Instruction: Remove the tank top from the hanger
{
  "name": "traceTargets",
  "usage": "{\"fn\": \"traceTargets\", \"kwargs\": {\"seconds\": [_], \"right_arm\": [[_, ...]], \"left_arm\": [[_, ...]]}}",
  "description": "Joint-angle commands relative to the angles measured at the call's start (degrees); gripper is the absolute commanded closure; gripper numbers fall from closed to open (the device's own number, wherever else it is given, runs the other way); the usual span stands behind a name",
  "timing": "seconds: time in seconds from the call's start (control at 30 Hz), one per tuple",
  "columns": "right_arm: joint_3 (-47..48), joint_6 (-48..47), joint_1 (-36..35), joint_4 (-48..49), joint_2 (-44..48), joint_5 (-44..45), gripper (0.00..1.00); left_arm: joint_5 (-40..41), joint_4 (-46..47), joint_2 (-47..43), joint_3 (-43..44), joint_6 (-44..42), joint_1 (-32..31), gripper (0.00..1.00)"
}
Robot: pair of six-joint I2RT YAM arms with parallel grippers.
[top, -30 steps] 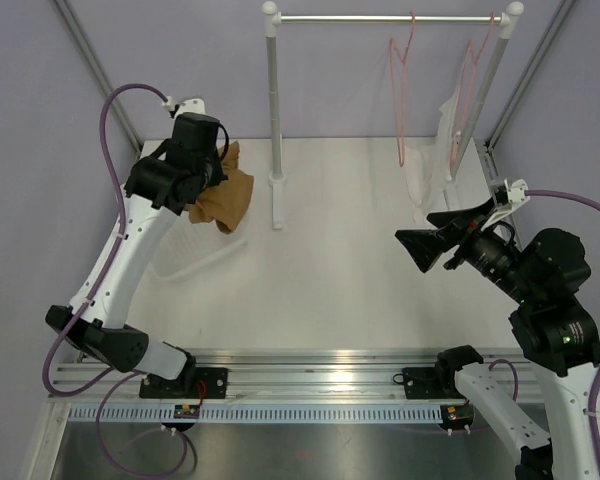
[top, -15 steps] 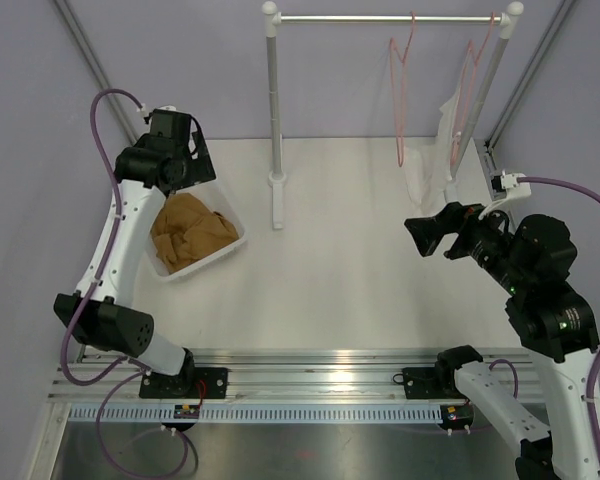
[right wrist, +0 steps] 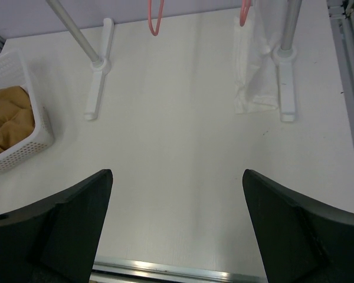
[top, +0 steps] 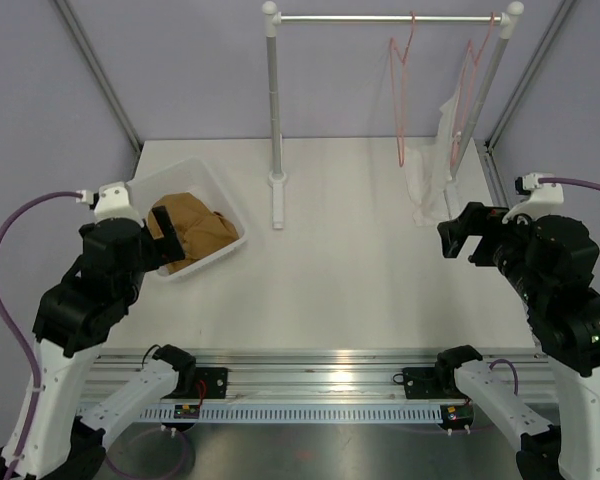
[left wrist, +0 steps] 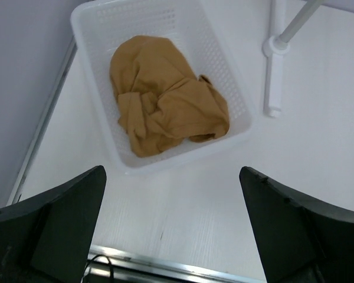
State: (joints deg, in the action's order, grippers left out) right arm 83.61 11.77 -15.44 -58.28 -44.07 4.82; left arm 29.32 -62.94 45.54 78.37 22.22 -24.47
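Two grippers sit nearest us, the left gripper (left wrist: 171,177) and the right gripper (right wrist: 177,177). We see both with jaws spread wide, grasping nothing, above the table (top: 350,260). Just beyond the left one, the tank top (left wrist: 165,109) lies crumpled inside the white basket (left wrist: 236,100), well apart from the hanger (top: 400,100). Farther back, that hanger dangles bare from the rail (top: 380,18). Just to its right, a second pink hanger (top: 470,80) carries a white see-through garment (top: 430,160) whose hem reaches the table beside the rack's right post.
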Motion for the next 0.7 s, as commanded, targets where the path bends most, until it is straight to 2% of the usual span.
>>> {"fn": "traceTargets", "kwargs": {"seconds": [0.0, 0.1, 0.27, 0.43, 0.67], "right_arm": [[2.4, -2.1, -0.4, -4.9, 1.7, 5.4, 0.01], [0.2, -2.0, -0.4, -5.6, 4.1, 8.6, 0.01], [-5.1, -1.0, -0.4, -4.9, 8.4, 9.2, 0.00], [-7.4, -0.3, -0.4, -5.1, 8.3, 10.4, 0.01], [-9.9, 0.8, -0.4, -3.5, 7.6, 11.3, 0.01]], "left_arm": [[8.5, -4.3, -4.5, -2.5, 1.4, -0.3, 0.01], [8.0, -6.7, -9.0, -3.6, 1.4, -0.3, 0.01], [5.6, -7.2, -15.3, -7.0, -0.5, -0.3, 0.01], [2.3, -3.9, -23.4, -10.6, -3.7, -0.3, 0.01], [2.5, -3.8, -23.8, -11.0, -3.2, -0.3, 0.01]]}}
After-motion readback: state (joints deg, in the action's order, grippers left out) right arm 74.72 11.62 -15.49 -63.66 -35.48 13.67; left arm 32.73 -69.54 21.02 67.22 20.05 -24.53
